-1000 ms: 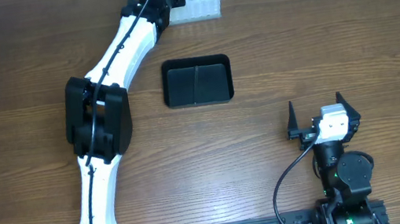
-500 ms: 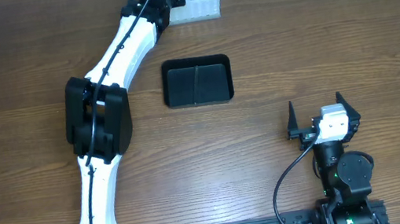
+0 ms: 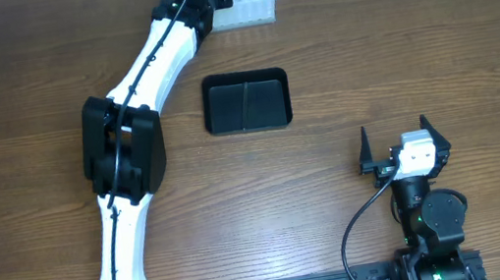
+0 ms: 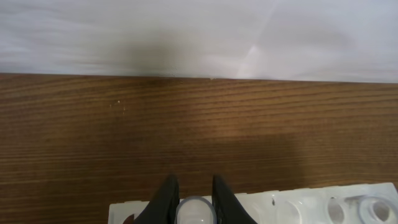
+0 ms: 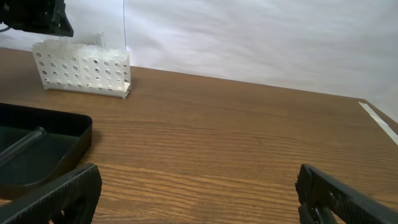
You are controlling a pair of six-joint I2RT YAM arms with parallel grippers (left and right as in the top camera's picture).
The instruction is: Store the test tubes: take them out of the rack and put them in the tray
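The left gripper [image 4: 193,186] has its fingers closed on the rim of a test tube [image 4: 196,213] seated at the left end of the white rack [image 3: 255,8]. It is best drawn straight up until it clears its hole, then laid flat in the black tray [image 3: 226,114] mid-counter [image 3: 433,33], beside another test tube [image 5: 22,144]. The right gripper [image 3: 400,145] rests with fingers wide apart
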